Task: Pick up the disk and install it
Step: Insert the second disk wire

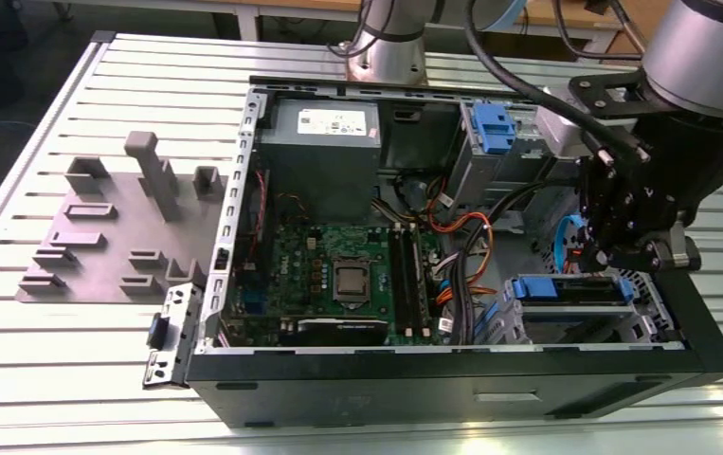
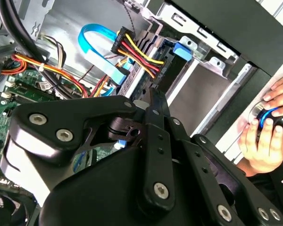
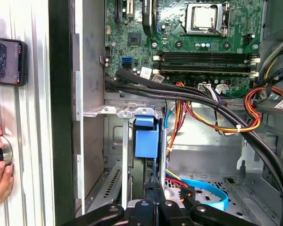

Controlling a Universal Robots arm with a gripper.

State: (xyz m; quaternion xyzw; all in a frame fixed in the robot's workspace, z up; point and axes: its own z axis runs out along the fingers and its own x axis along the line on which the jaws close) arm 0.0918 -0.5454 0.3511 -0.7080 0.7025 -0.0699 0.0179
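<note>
The disk [image 1: 569, 290] sits in the drive cage at the near corner of the open computer case [image 1: 462, 379], on the exterior view's right, with its blue carrier bracket facing out. In the first wrist view the disk stands edge-on, its blue carrier [image 3: 146, 139] just beyond my gripper [image 3: 155, 190]. My gripper [image 1: 607, 261] hangs right above the cage with its fingers pressed together, their tips at the disk's edge. The second wrist view shows one black finger [image 2: 155, 141] reaching to the dark disk edge below the blue tab [image 2: 181, 49]. What lies between the tips is hidden.
Bundled cables [image 1: 462, 237] and a light-blue ribbon cable [image 3: 203, 188] run close to the cage. The motherboard [image 1: 335, 270] and grey power supply [image 1: 323, 128] fill the case's middle and back. A person's hand [image 2: 264, 136] rests on a knob beside the case. A grey fixture plate [image 1: 121, 227] lies on the table.
</note>
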